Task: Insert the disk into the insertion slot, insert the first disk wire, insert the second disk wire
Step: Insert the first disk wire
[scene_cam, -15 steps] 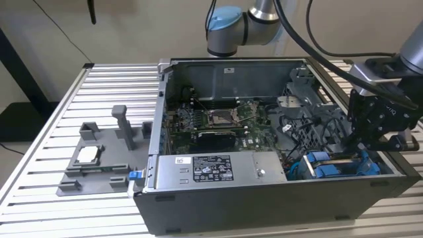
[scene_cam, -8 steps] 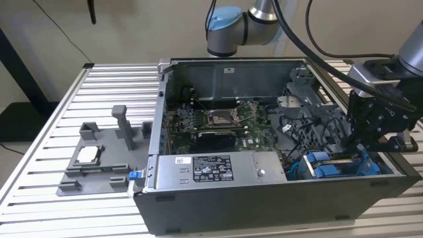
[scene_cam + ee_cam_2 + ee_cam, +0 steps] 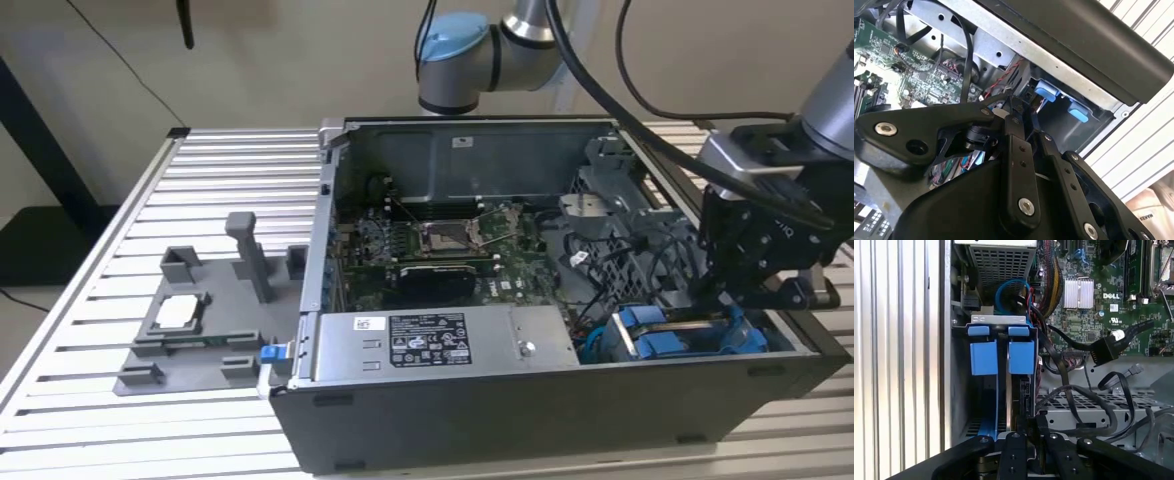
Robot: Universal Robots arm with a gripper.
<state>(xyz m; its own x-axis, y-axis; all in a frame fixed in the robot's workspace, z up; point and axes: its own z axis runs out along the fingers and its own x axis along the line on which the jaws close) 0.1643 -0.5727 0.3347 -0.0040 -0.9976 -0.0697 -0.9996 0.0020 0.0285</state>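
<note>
Surface: slatted metal table against a pale wall.
Exterior view, case: open black computer case, from the centre to the exterior view's right. A green circuit board lies inside it.
Exterior view, power box: silver labelled box, lower centre, along the case's front wall.
Exterior view, fixture: grey plastic fixture on the table, lower left, just beside the case.
Exterior view, arm: robot arm enters at top centre. The gripper hangs in the case's lower right corner, directly over the slot and its blue parts.
First wrist view, slot: grey metal cage with two blue tabs side by side.
First wrist view, disk: the disk stands on edge inside the cage, beneath the tabs.
First wrist view, fingers: the fingers are pressed close together at the disk's near edge. Whether anything is pinched between them cannot be told.
First wrist view, cables: loose black cables lie beside the cage.
Second wrist view, fingers: the tips nearly meet, near the blue tabs.
</note>
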